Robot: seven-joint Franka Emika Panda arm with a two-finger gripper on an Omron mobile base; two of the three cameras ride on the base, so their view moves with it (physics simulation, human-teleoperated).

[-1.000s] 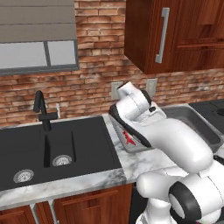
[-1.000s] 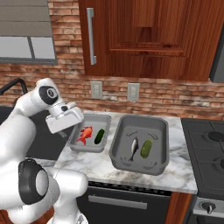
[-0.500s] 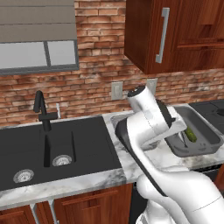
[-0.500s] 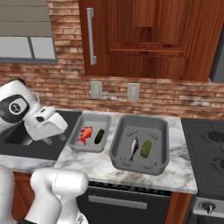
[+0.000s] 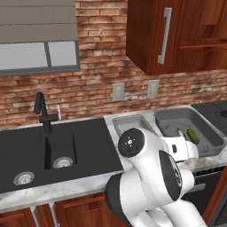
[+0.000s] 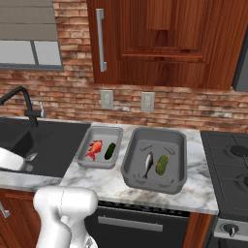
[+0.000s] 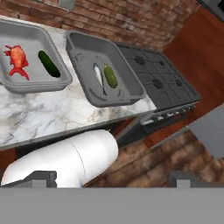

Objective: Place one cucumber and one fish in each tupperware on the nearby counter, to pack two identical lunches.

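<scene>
Packing looks complete, judging from how things lie: the smaller tupperware [image 6: 99, 147] holds a red fish [image 6: 94, 148] w/ a dark green cucumber [image 6: 110, 150] just beside it, and the larger tupperware [image 6: 155, 159] holds a grey fish [image 6: 148, 163] next to a lighter green cucumber [image 6: 162, 163]. Both tubs sit side by side, close but apart, on the white marbled counter [image 6: 199, 186], between the black sink [image 5: 53, 146] and the stovetop [image 6: 227, 169]. You'll see the same layout in the hand view, tubs at upper left, each w/ one fish & one cucumber inside. Gripper [image 7: 113, 180] sits at the bottom of the hand view, tips spread wide apart w/ nothing between them, well off the tubs and angled across the counter's front edge. Step in hand, as a judgement: retreat/finish, not another pick. Next move prob. calls only for keeping the arm clear of both tubs so you don't nudge contents; check that no item overhangs a rim, then stop
</scene>
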